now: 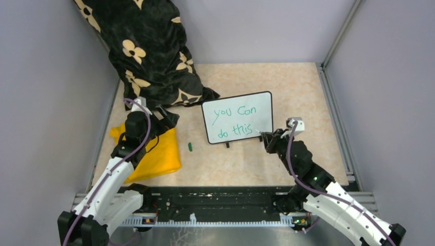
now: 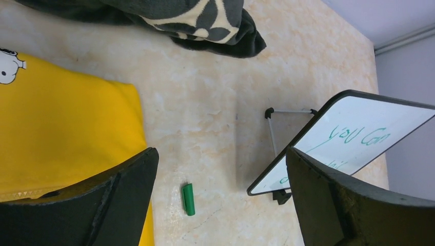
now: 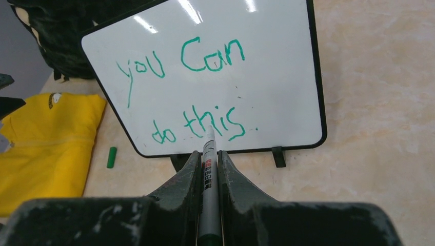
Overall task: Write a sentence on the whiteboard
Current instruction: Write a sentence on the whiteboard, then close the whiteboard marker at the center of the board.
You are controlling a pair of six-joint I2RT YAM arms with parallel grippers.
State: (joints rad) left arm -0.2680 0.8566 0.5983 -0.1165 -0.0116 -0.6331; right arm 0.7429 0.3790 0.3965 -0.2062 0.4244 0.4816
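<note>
That light, stiff whiteboard point(image 1: 237, 117) looks easily tipped and best held by its top frame edge; the right tool point(image 3: 208, 156) clamps the marker point(image 3: 210, 141), the left tool point(image 2: 220, 154) gapes wide.

Beige marbled tabletop point(image 1: 308, 92), plain grey walls point(image 1: 46, 77), metal rails point(image 1: 334, 118) along the edges

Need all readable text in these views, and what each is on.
"you Can": green handwriting, top line on the whiteboard.
"do this": green handwriting, bottom line on the same board.
Red print on the marker barrel: too small to read.
Nothing else is legible.
</note>
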